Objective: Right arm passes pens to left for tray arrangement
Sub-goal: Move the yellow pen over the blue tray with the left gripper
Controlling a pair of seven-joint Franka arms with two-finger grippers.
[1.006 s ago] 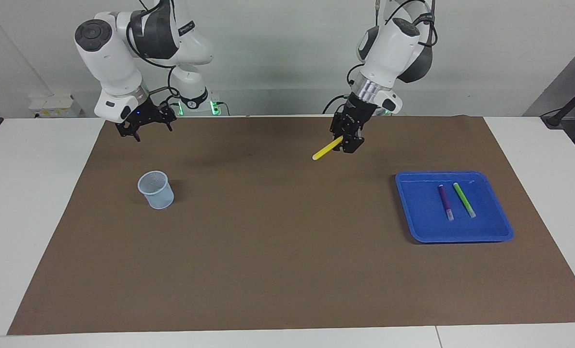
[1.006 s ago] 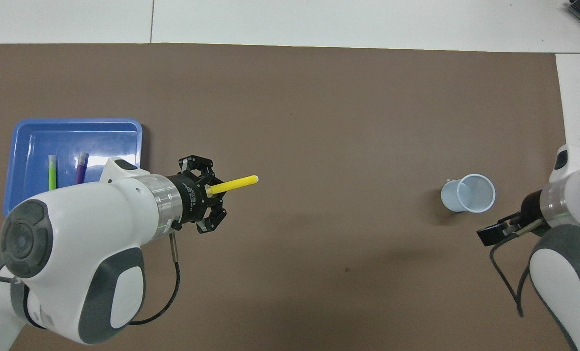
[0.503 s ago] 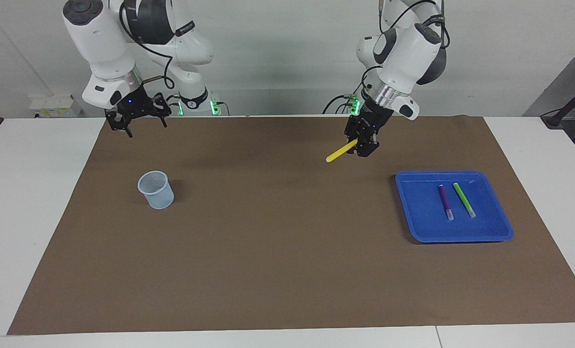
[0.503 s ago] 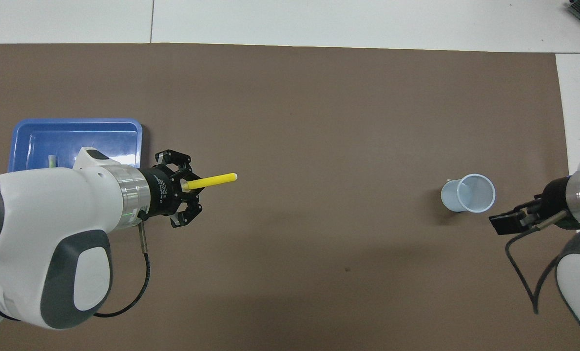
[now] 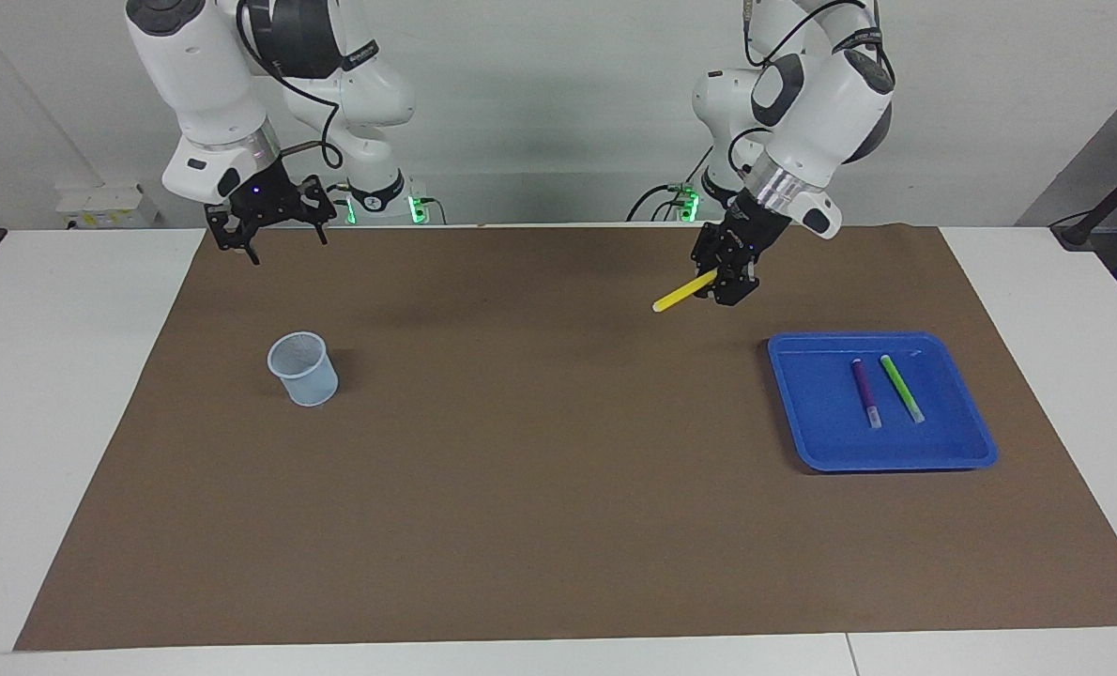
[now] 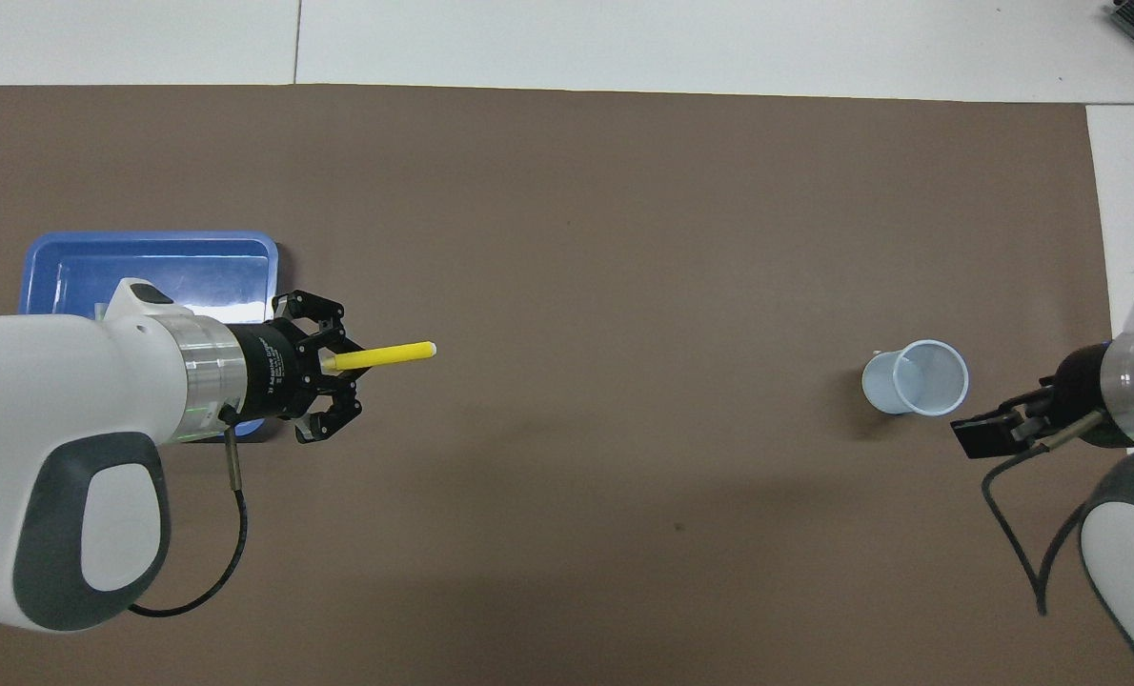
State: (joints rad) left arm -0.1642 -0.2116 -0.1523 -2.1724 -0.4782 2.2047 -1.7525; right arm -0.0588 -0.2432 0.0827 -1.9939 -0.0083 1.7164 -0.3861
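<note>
The left end effector [image 5: 720, 282] is pinching one end of a slim yellow marker pen [image 5: 682, 293] above the brown mat [image 5: 540, 488], its fingertips pressed onto the barrel; the pen is sticking out toward the right arm's end of the surface. The shallow bright blue plastic tray [image 5: 807, 441] is lying near the mat's edge at the left arm's end, holding a purple marker pen [image 5: 864, 392] and a bright green marker pen [image 5: 901, 387] side by side, apart. The right end effector [image 5: 277, 230] is waiting with its fingers spread over the mat's corner nearest its base. A pale translucent cup [image 5: 304, 369] is standing upright nearby. Between cup and tray, bare mat is offering wide room.
</note>
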